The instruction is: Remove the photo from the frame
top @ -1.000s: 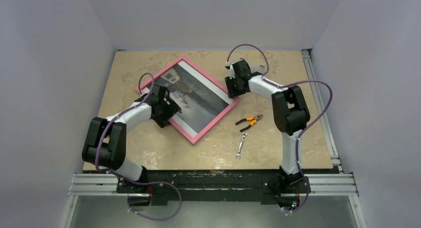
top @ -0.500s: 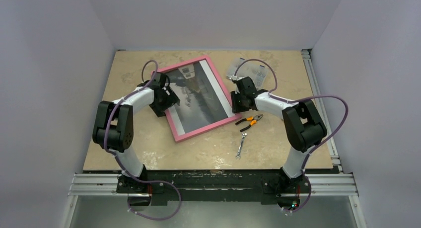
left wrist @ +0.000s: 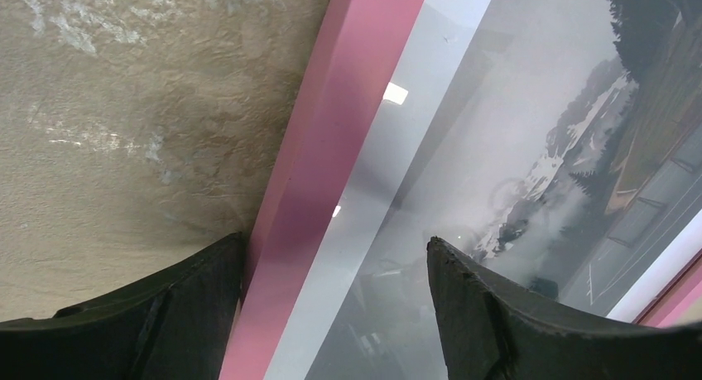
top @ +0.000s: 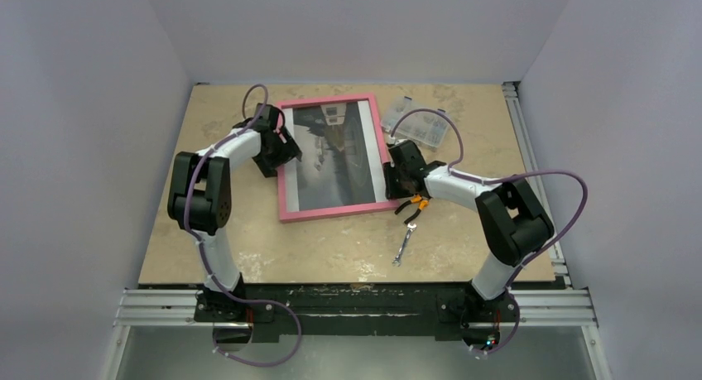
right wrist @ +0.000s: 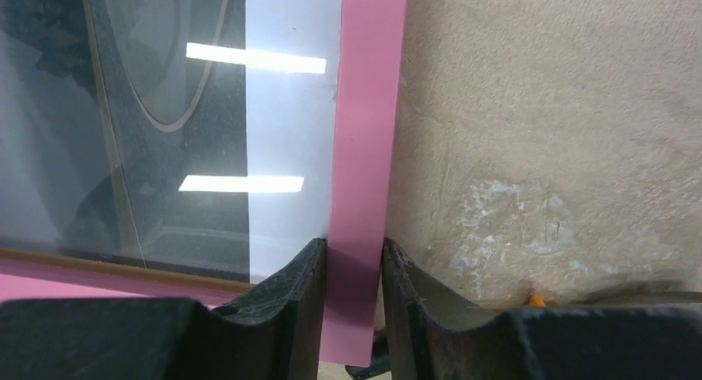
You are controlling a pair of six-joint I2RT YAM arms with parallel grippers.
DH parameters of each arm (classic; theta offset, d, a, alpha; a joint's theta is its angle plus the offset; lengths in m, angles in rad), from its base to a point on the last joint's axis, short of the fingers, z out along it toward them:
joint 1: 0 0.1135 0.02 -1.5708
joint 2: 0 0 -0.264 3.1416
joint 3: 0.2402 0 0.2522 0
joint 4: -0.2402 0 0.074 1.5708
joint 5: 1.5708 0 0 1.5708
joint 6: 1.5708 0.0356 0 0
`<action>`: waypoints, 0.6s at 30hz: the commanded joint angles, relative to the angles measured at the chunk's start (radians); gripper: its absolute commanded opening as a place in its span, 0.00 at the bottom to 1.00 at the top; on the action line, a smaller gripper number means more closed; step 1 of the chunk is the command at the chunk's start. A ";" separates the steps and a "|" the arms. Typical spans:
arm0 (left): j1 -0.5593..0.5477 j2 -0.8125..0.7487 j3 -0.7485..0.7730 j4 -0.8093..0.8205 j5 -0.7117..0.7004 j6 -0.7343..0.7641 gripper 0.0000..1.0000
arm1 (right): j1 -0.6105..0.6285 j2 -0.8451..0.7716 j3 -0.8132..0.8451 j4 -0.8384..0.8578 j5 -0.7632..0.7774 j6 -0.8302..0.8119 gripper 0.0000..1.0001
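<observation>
Overhead view first: the pink frame [top: 331, 212] lies flat and face up on the table [top: 331, 260], toward the middle of its far edge. The photo [top: 335, 156] sits inside it, not yet out. The left gripper [top: 286, 152] is at the frame's left rail and the right gripper [top: 396, 177] at the right rail, close to the frame's near right corner. Pliers [top: 415, 204] and a wrench [top: 402, 246] lie near that corner, and a clear plastic box [top: 424, 128] sits by the far right corner.

From the left wrist, the jaws stand wide apart, straddling the pink rail. One finger [left wrist: 190, 297] is down at the rail's outer edge and the other [left wrist: 497, 314] hangs over the glazed picture, gripping nothing.

From the right wrist, both fingers [right wrist: 290, 305] press against the two sides of the pink rail, clamped on it.

Bright glare suggests a glossy, slippery front, probably fragile if levered. The frame looks stiff and light, so the rails are the safe hold. The print itself should be thin and easy to crease. I would take it by a white margin or the backing's edge, likely from the back.
</observation>
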 commanded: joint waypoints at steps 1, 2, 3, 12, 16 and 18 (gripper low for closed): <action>-0.036 0.005 0.041 0.030 0.162 0.017 0.79 | 0.058 0.027 0.000 -0.005 -0.100 0.000 0.31; -0.036 -0.008 0.041 0.021 0.143 0.040 0.80 | 0.058 0.031 0.011 -0.015 -0.090 -0.007 0.32; -0.035 -0.021 0.045 0.014 0.125 0.064 0.81 | 0.058 0.030 0.018 -0.022 -0.087 -0.013 0.34; -0.025 -0.119 0.060 -0.102 -0.053 0.206 0.90 | 0.056 0.060 0.106 -0.060 -0.048 -0.075 0.59; -0.026 -0.126 0.031 -0.093 -0.066 0.230 0.89 | 0.038 0.088 0.149 -0.066 -0.024 -0.093 0.60; -0.026 -0.106 0.028 -0.096 -0.056 0.237 0.87 | 0.025 0.094 0.161 -0.067 -0.022 -0.097 0.56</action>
